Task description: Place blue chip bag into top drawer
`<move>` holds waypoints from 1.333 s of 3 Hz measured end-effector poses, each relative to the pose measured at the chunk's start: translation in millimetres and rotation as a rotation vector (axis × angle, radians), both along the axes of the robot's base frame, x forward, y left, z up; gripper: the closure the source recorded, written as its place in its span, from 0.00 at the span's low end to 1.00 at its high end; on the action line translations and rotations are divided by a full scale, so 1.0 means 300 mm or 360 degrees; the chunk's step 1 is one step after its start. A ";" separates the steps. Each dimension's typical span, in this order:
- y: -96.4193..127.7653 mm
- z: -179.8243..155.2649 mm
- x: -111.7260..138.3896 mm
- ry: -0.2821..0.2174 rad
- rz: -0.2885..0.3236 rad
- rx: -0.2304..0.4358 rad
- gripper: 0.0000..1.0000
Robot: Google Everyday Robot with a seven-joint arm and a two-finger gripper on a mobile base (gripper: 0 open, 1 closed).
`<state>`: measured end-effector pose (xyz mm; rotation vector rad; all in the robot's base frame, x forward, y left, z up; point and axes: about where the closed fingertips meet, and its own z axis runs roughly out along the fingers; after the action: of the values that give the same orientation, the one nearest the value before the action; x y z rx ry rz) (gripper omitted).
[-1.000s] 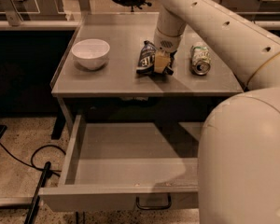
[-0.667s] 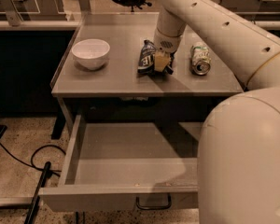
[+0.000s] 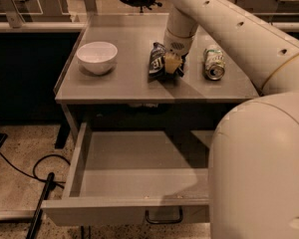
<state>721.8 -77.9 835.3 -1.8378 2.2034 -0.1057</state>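
A bulky white robot arm (image 3: 249, 44) reaches over a grey desk (image 3: 119, 86) whose top drawer (image 3: 134, 156) stands open below; on the desk sit a white bowl (image 3: 96, 57), the blue chip bag (image 3: 156, 59) near the middle and a drink can (image 3: 214, 62). The claw (image 3: 172, 63) is down against the bag's right side and is clamped on it. Best to hold the crinkly foil firmly, then lift clear of the desk edge before lowering
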 end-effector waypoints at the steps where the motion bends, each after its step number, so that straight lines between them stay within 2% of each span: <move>1: 0.000 0.074 -0.022 -0.0054 0.0002 0.0047 1.00; 3: -0.010 0.218 -0.163 -0.0114 0.0062 0.0158 1.00; 4: -0.009 0.219 -0.165 -0.0113 0.0066 0.0160 1.00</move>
<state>672.4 -80.7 901.1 -1.7960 2.0830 -0.0500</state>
